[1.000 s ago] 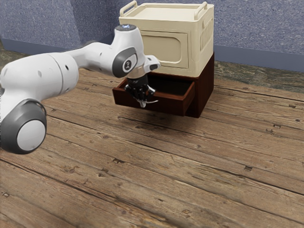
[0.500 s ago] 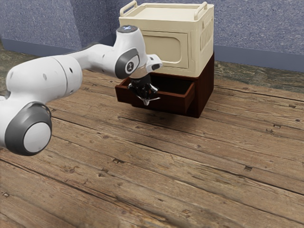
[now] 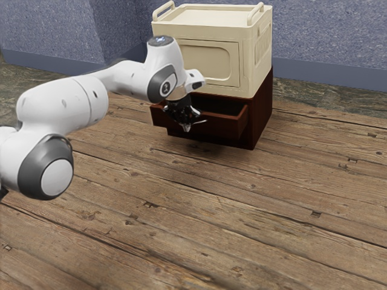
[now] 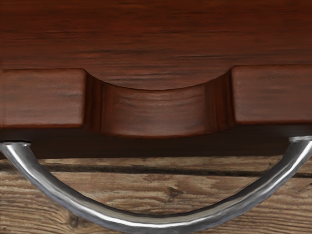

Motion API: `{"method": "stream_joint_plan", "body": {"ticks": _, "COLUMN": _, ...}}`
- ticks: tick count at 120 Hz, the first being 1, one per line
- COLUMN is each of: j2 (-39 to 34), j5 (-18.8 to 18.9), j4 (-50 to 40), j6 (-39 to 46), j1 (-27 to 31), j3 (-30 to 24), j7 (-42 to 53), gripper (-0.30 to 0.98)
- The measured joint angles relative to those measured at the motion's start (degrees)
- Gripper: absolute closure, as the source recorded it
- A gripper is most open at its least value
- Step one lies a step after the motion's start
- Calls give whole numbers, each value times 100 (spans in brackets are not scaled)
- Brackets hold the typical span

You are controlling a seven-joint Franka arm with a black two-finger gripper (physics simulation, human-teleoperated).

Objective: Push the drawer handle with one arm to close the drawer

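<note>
The drawer (image 3: 225, 128) stands partly open in the exterior view, jutting from the dark red-brown cabinet (image 3: 262, 112) at the far side of the scene, just right of the exterior view's middle. A cream box (image 3: 210, 45) with raised rails sits on top of that cabinet. My white arm (image 3: 63, 107) comes in from the exterior view's left, and my pincer (image 3: 187, 125) points down at the drawer's front, right by the silver handle (image 3: 201, 121). Whether I'm touching the handle, I can't tell; nor can I make out if my pincer is spread or closed. The plank floor (image 3: 181, 205) runs across the near part, and a speckled blue wall (image 3: 326, 30) rises behind the cabinet.

In the wrist view I look down on the drawer's front edge, which has a smooth, scooped notch (image 4: 156, 113) in its top. The reddish wood of the drawer's inside (image 4: 156, 39) lies on one side of that edge. On the other, the shiny handle bows outward in a curve from its two mounts, with floorboards visible between it and the front.
</note>
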Motion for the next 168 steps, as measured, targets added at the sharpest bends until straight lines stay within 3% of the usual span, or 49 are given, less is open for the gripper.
{"method": "stream_joint_plan", "body": {"ticks": 168, "j2": 537, "j5": -133, "j4": 782, "j6": 634, "j1": 34, "j3": -18, "j7": 9, "gripper": 78}}
